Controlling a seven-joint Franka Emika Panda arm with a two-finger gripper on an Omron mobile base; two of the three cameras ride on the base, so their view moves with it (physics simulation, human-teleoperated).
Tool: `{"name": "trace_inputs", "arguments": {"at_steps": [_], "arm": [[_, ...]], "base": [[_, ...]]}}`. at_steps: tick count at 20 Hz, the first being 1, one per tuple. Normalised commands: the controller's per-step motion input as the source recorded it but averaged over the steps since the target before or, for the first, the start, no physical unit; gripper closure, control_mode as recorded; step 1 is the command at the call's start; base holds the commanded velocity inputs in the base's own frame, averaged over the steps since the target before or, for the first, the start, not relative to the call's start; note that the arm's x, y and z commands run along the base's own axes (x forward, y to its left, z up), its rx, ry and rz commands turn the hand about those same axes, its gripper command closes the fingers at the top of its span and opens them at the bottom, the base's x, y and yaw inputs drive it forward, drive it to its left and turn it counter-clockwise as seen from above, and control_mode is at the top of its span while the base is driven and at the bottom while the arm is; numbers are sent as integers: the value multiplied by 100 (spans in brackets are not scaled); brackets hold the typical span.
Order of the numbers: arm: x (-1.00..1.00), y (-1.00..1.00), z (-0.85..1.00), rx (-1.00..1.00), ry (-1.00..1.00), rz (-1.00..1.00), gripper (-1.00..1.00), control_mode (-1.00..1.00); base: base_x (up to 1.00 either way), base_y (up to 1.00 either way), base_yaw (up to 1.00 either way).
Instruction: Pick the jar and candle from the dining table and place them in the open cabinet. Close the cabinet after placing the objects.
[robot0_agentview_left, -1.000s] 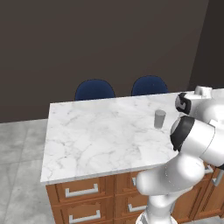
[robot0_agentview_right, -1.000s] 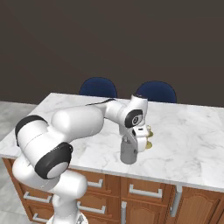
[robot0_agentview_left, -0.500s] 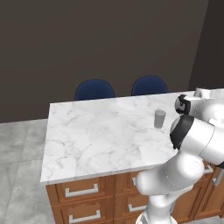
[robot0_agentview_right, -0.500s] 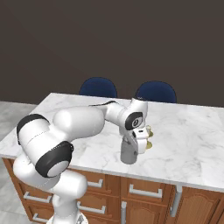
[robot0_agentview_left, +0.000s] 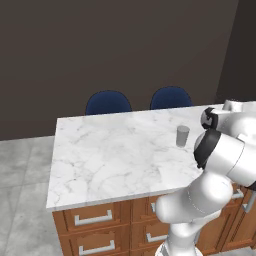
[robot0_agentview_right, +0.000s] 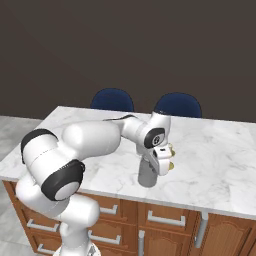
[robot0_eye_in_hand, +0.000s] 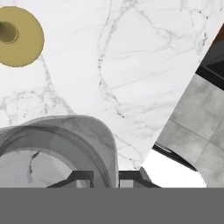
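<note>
Left base view: dining table (robot0_agentview_left: 115, 155) runs across mid-frame, white veined marble over brown drawers with silver bar handles. A grey glass stands upright on the marble at about 3 o'clock of the top, near the right end. Two blue chairs (robot0_agentview_left: 108, 103) behind the far edge at 12 o'clock. Arm fills the lower right and its elbow sits just right of the glass.

Right base view: arm reaches from lower left across the table. Gripper (robot0_agentview_right: 150, 172) points down over the jar (robot0_agentview_right: 147, 174), which stands near the front edge at roughly 6 o'clock of the tabletop. Candle (robot0_agentview_right: 170, 156) pokes out at 3 o'clock of the hand, just beside it; only brass-gold bits visible. Finger contact on the jar can't be read here.

Hand view: looking straight down. Jar rim (robot0_eye_in_hand: 65, 144) sits at 7 o'clock, translucent grey, its wall running between the two fingertips (robot0_eye_in_hand: 81, 178). Pincer is squeezed in on the jar wall. Candle's round gold base (robot0_eye_in_hand: 18, 36) at 11 o'clock, apart from the jar. Table edge cuts diagonally at 3 o'clock, grey floor tiles (robot0_eye_in_hand: 199, 127) beyond.
</note>
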Motion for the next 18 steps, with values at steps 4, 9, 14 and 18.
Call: {"name": "trace_inputs", "arguments": {"at_steps": [4, 9, 14, 18], "arm": [[-10, 0, 0, 1, -3, -3, 100, -100], [-40, 0, 27, 9, -15, -4, 100, -100], [-55, 0, 42, 7, -12, -3, 100, -100], [-59, 0, 50, 0, -11, -2, 100, -100]], "base": [[0, 0, 0], [0, 0, 0], [0, 0, 0], [0, 0, 0]]}}
